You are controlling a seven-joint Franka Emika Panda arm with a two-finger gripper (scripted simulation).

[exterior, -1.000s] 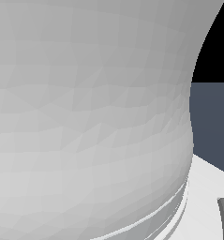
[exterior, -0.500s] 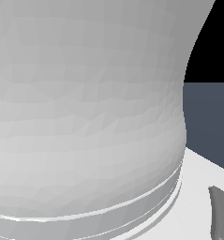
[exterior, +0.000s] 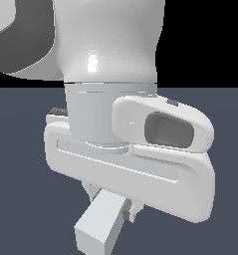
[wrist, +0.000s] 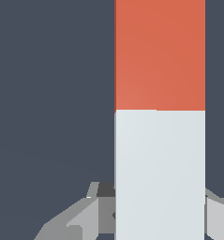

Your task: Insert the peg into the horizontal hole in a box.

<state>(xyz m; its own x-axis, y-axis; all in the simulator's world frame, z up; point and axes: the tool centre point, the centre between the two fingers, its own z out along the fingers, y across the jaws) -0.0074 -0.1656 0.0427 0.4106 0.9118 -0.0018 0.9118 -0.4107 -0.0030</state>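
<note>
White arm [exterior: 108, 45] fills upper frame, very close to camera. Below it, end effector [exterior: 110, 201] with broad white body. Pale grey-white end of peg [exterior: 98, 226] sticks out beneath, clamped between fingers [exterior: 132, 209]. Dark grey floor [exterior: 21, 209] behind.

Peg [wrist: 159, 117]: square-sectioned bar, one half orange-red, other half pale grey. The grey end sits between the fingers [wrist: 83, 215].

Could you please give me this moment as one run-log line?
gripper: shut on peg, pale half | orange half: points away from the wrist | box: not in view | hole: not in view | insertion: not shown
</note>
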